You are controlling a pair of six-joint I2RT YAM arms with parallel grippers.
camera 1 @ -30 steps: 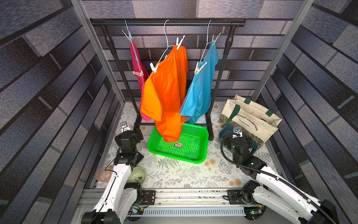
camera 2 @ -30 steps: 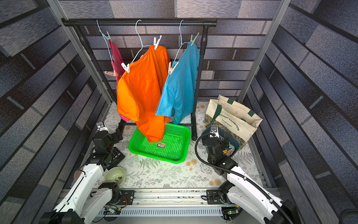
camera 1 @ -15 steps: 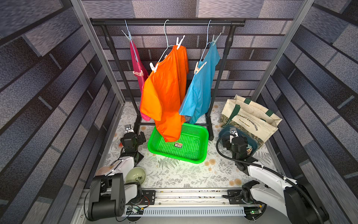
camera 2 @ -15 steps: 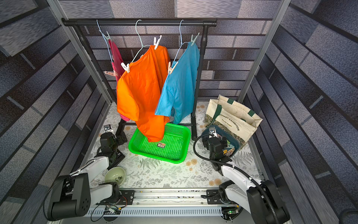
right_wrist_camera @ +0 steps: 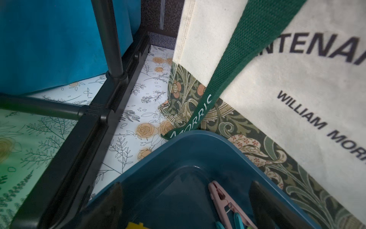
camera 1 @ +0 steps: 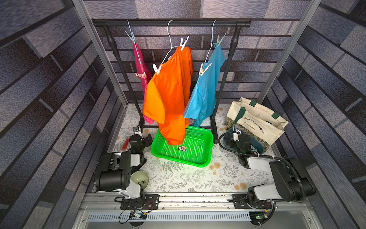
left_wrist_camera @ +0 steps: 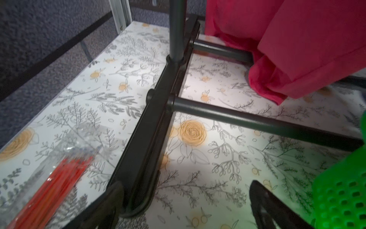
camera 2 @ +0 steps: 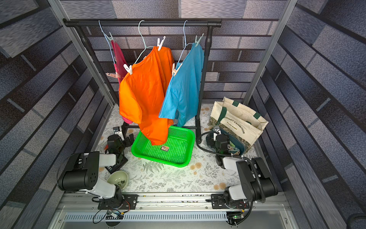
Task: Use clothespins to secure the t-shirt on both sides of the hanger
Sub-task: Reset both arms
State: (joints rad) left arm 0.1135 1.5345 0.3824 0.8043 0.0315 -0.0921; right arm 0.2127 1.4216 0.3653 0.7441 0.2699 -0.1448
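An orange t-shirt [camera 1: 170,89] hangs on a white wire hanger [camera 1: 168,39] at the middle of the black rack. White clothespins [camera 1: 183,42] [camera 1: 157,69] grip it at both shoulders. A pink t-shirt [camera 1: 140,63] and a blue t-shirt [camera 1: 206,87] hang on either side, each also pinned. Loose clothespins [camera 2: 233,149] lie in a blue bin [right_wrist_camera: 188,142]; a pink clothespin [right_wrist_camera: 221,198] shows between the fingers. My right gripper [right_wrist_camera: 186,188] is open, low over that bin. My left gripper [left_wrist_camera: 186,188] is open, empty, beside the rack's foot [left_wrist_camera: 142,138].
A green basket [camera 1: 184,146] sits under the orange shirt's hem. A printed tote bag [camera 1: 255,123] stands behind the bin. A small bowl [camera 1: 139,179] is by the left arm's base. A packet of red pens [left_wrist_camera: 53,186] lies left of the rack's foot.
Both arms have folded, their elbows rising toward the camera, while the grippers sank low over the table. Both grippers stayed open. The shirts and pins have not moved.
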